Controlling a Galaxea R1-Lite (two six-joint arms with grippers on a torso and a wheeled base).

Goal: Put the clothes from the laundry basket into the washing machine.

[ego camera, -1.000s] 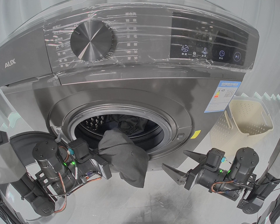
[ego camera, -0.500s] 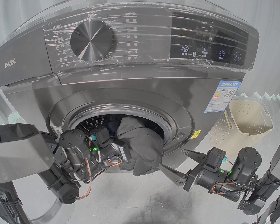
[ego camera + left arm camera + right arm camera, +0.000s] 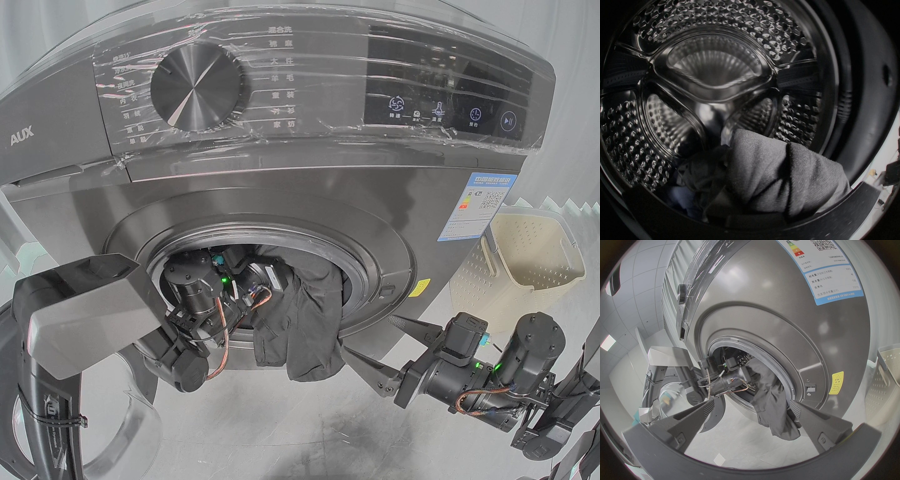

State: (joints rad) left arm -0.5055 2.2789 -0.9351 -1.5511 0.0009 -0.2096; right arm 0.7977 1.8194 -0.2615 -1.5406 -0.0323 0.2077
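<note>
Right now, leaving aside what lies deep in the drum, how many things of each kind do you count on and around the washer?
Washer: 1
Basket: 1
Garment hanging over the door rim: 1
Dial: 1
Stickers, blue and yellow: 2
Total: 6

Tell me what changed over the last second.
The left arm went down and pushed into the drum of the washing machine, moving the dark grey garment further into the opening; its tail still hangs over the rim. The right hand stayed open and low, the laundry basket in place.
</note>
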